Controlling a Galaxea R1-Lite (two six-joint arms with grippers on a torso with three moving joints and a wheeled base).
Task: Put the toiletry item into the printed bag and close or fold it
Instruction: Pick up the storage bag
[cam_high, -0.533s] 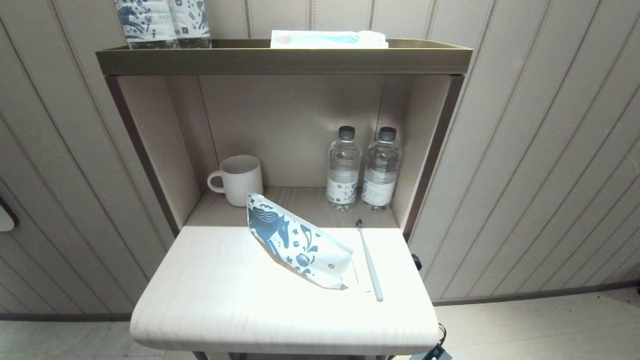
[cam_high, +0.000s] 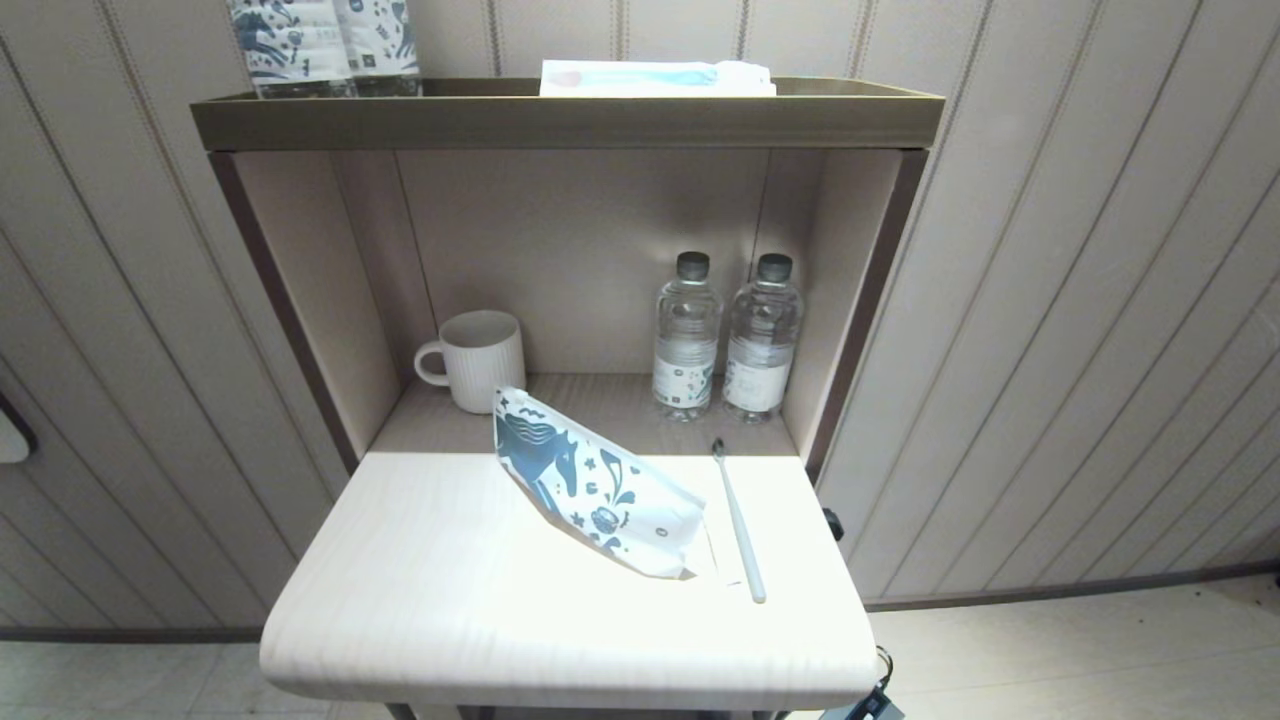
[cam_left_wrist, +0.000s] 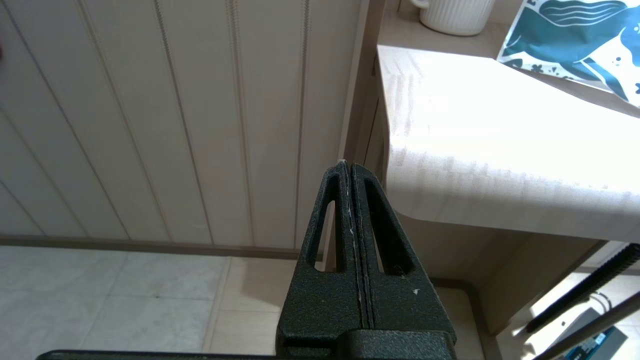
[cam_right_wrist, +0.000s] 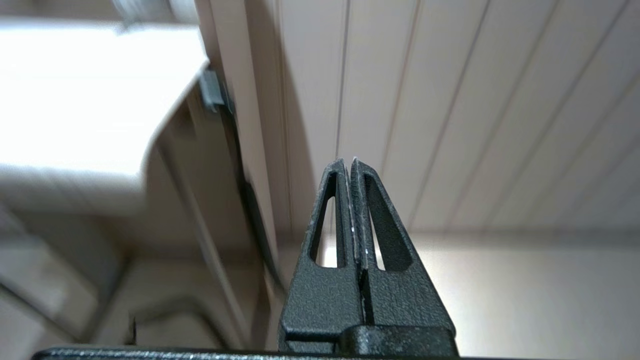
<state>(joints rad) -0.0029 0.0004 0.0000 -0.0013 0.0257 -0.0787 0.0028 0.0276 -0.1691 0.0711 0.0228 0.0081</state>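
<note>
My left gripper (cam_left_wrist: 350, 167) hangs low beside the left edge of the table (cam_high: 420, 600), a little above its top, with its two fingers pressed flat together and nothing between them. My right gripper (cam_right_wrist: 348, 162) sits the same way off the table's right side, near the wall panelling, fingers together and empty. Neither shows in the head view.

On the table top, the printed bag (cam_high: 590, 490) lies slanted near the centre, one end toward 11 o'clock and the other toward 5 o'clock, its horse print facing up. The toothbrush (cam_high: 740, 525) lies just beside the bag at its 3 o'clock, apart from it, dark bristle head pointing to 12 o'clock and handle running toward 6 o'clock.

In the alcove behind, a ribbed white mug (cam_high: 478, 358) stands at the bag's 11 o'clock, and two clear water bottles (cam_high: 725, 340) stand side by side at its 1 o'clock. A corner of the bag and the mug's base also show in my left wrist view.
</note>
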